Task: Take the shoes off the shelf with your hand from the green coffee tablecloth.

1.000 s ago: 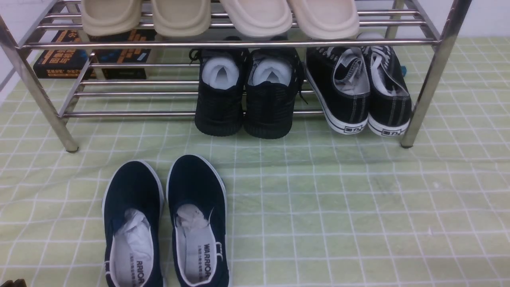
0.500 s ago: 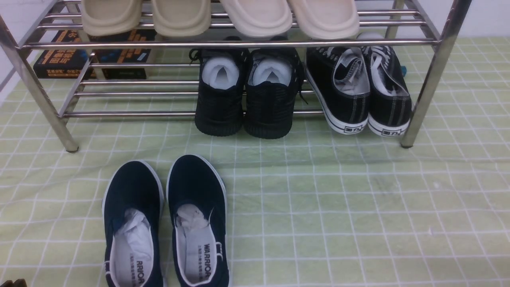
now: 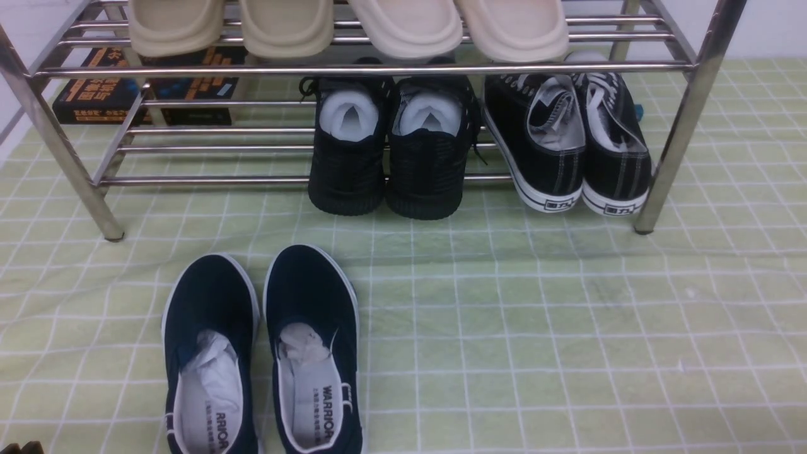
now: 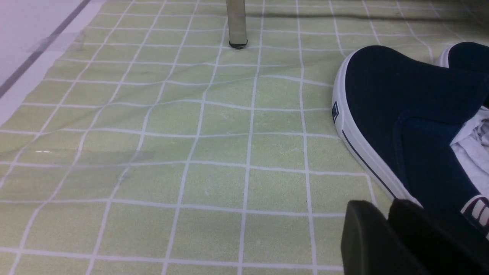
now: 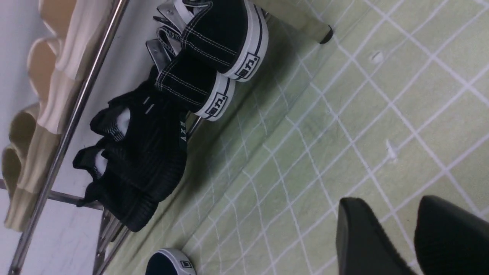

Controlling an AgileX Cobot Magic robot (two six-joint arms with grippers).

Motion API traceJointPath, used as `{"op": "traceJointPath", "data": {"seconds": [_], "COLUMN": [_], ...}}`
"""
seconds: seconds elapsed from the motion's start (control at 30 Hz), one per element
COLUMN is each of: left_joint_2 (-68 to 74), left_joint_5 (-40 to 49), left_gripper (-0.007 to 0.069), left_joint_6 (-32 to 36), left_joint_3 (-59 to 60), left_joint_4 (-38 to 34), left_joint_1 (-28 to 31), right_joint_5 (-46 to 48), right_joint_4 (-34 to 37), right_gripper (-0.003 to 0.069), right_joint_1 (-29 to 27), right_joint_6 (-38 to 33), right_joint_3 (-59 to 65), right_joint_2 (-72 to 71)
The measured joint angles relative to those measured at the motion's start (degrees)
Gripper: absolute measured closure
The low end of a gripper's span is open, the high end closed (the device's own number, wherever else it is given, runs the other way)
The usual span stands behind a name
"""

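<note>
The fingers of the left gripper (image 4: 385, 211) were parted by a narrow gap, their tips close together near the outer side of a navy slip-on (image 3: 211, 302). In the front view, only a small dark piece of that gripper showed at the corner nearest the camera. The fingers of the right gripper (image 5: 391, 208) stood open, with the green cloth (image 3: 567, 353) showing in the wider space between them. Well apart from the right fingers and beyond them, the black canvas sneakers (image 3: 561, 145) sat side by side on the lower tier of the metal rack (image 3: 378, 69), at its right end beside the leg. Their white-edged heels faced back toward the robot and jutted past the front rail. Just left of them, also well apart from both sets of fingers, rested the all-black knit sneakers (image 3: 388, 157), heels facing the same way. Farther forward from the left fingers, a dark boxed item or book (image 3: 101, 94) lay behind the rack's left portion. The pale clogs (image 3: 353, 28) lined the upper tier, beyond and above the slip-ons. The second navy slip-on (image 3: 312, 296) lay on the cloth to the right of the first, farther from the left fingers, its toe pointing toward the rack.
</note>
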Motion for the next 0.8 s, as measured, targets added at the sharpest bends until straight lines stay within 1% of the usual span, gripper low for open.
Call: {"op": "traceJointPath", "data": {"seconds": [0.1,0.13,0.2,0.23,0.3,0.37,0.4,0.43,0.47,0.5,0.53,0.57,0.6,0.7,0.8], "left_joint_2": [0.0,0.0,0.0,0.0,0.0,0.0,0.0,0.0,0.0,0.0,0.0,0.0,0.0,0.0,0.0], "left_joint_5": [0.0,0.0,0.0,0.0,0.0,0.0,0.0,0.0,0.0,0.0,0.0,0.0,0.0,0.0,0.0], "left_gripper": [0.05,0.0499,0.0498,0.0497,0.0497,0.0493,0.0493,0.049,0.0488,0.0487,0.0484,0.0484,0.0483,0.0483,0.0483], "left_joint_6": [0.0,0.0,0.0,0.0,0.0,0.0,0.0,0.0,0.0,0.0,0.0,0.0,0.0,0.0,0.0], "left_joint_3": [0.0,0.0,0.0,0.0,0.0,0.0,0.0,0.0,0.0,0.0,0.0,0.0,0.0,0.0,0.0], "left_joint_4": [0.0,0.0,0.0,0.0,0.0,0.0,0.0,0.0,0.0,0.0,0.0,0.0,0.0,0.0,0.0], "left_joint_1": [0.0,0.0,0.0,0.0,0.0,0.0,0.0,0.0,0.0,0.0,0.0,0.0,0.0,0.0,0.0], "right_joint_5": [-0.5,-1.9,-3.1,-5.3,-7.0,-8.8,-8.8,-8.8,-7.4,-7.4,-2.3,-2.3,2.9,14.3,23.9], "right_joint_4": [1.6,4.2,5.6,6.0,5.5,3.7,3.7,2.5,1.3,1.1,-0.8,-1.1,-2.9,-7.8,-9.1], "right_gripper": [0.0421,0.0421,0.0421,0.044,0.0477,0.0568,0.0578,0.0639,0.0666,0.0666,0.0666,0.0666,0.066,0.0657,0.0656], "right_joint_1": [0.0,0.0,0.0,0.1,0.1,0.1,0.1,0.1,0.1,0.1,0.1,0.1,0.1,0.1,0.1], "right_joint_6": [0.1,0.0,-0.8,-5.9,-12.0,-23.7,-24.7,-31.7,-36.8,-37.6,-43.2,-43.7,-45.8,-46.1,-44.4], "right_joint_3": [0.0,0.0,-0.2,-2.2,-5.9,-12.8,-12.8,-17.3,-21.5,-22.0,-26.3,-26.7,-28.6,-32.0,-35.7], "right_joint_2": [0.0,0.0,0.0,0.0,0.0,1.3,1.6,4.1,7.2,7.8,13.7,14.4,19.0,32.6,43.6]}}
